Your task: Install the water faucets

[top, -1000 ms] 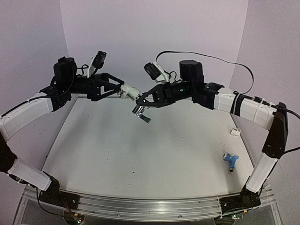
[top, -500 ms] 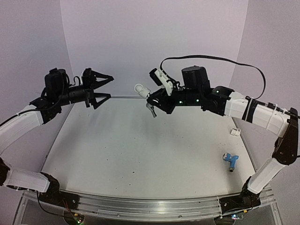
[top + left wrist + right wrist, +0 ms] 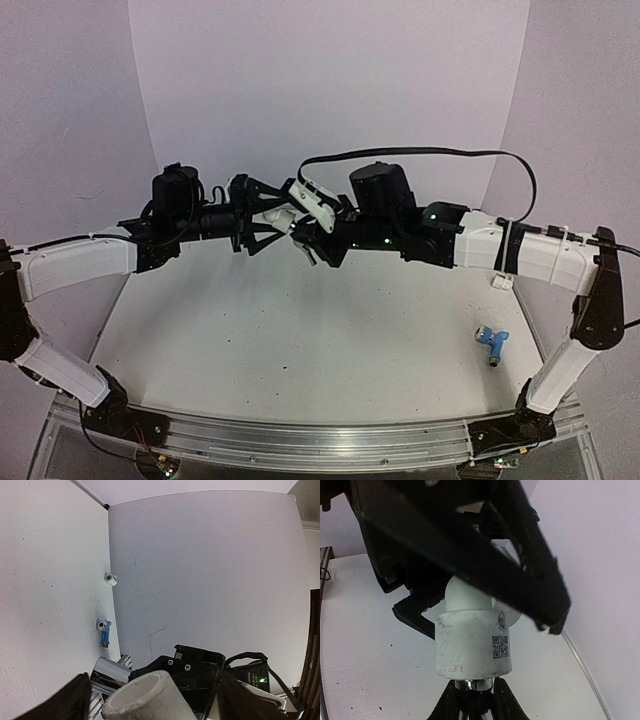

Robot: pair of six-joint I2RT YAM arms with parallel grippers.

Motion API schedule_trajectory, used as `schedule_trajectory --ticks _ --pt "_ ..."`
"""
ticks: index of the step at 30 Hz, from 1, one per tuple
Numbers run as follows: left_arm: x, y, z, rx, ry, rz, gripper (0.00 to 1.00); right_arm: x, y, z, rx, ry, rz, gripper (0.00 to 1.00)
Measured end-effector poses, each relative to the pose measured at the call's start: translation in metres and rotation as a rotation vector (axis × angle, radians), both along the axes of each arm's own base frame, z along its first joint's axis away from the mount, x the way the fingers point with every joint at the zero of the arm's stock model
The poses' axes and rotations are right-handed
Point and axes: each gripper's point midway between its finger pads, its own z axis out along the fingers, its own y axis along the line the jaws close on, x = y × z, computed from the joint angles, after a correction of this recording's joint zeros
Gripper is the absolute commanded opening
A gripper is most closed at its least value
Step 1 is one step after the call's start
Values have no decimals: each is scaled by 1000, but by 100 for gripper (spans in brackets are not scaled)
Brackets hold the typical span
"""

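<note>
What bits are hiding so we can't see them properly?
Left wrist view: silver faucet mostly behind the white fitting; left gripper's fingers cut by the bottom edge.
Right wrist view: fitting's printed lettering too blurry.
Top view: blue faucet too small for detail.

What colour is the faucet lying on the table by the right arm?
The faucet is light blue; the top external view shows it best.

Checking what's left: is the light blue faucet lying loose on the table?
Yes, the light blue faucet lies on the table, at its right side, nothing touching it.
</note>
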Motion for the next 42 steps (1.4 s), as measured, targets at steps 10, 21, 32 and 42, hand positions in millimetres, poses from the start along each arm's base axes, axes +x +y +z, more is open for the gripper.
schedule_trajectory --ticks 10,21,32,42 --pt "-12 -18 25 38 -388 -178 1 -19 -1 7 131 338 174 0" --pt "-97 -6 102 -108 -1173 -552 53 -88 0 77 364 1078 666 0" --pt "-32 63 105 24 -735 -95 100 -25 -32 60 348 649 256 0" --pt "3 56 43 -55 -66 108 100 19 -19 -8 -10 84 -95 0"
